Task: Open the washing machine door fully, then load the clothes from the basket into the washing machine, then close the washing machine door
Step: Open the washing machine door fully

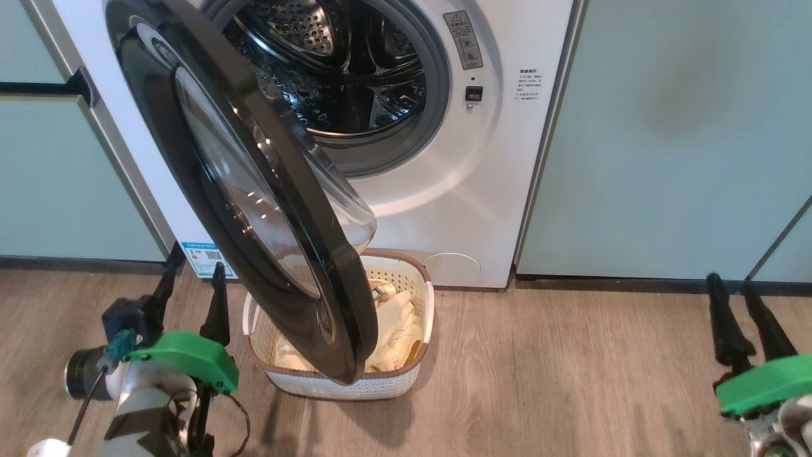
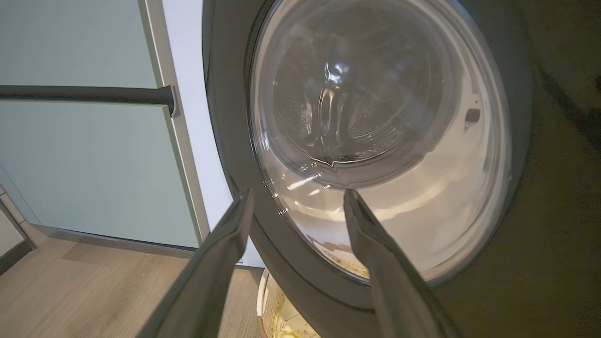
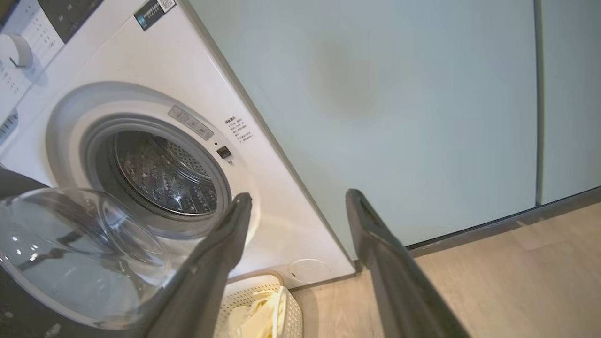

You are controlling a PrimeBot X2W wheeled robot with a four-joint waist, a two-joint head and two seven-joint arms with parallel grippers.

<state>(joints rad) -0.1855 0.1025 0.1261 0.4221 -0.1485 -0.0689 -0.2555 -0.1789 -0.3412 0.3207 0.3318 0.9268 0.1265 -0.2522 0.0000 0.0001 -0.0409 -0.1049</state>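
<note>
Head view, item by item: white front-loading washing machine set between pale green cabinets; its washing machine door swung partway out on the hinge at my left, black rim and bulging glass bowl hanging over the basket. Perforated steel drum exposed, and I see nothing in the part that shows. The basket stands on the wood floor just before the machine, half covered by the door, with the clothes – pale yellow cloth – heaped inside. Left gripper at lower left, near the door's lower edge and the blue label, fingers parted and empty. Right gripper at lower right, well apart from the machine, fingers likewise parted, nothing between them. Left wrist view: both fingers spread before the door's outer face, one tip over the dark rim, the other over the glass – I cannot tell whether either touches. Basket corner at the bottom edge; dark cabinet handle at left. Right wrist view: fingers wide apart, aimed at the machine front and cabinet; dial upper left, drum open, glass bowl lower left, basket and clothes below.
</note>
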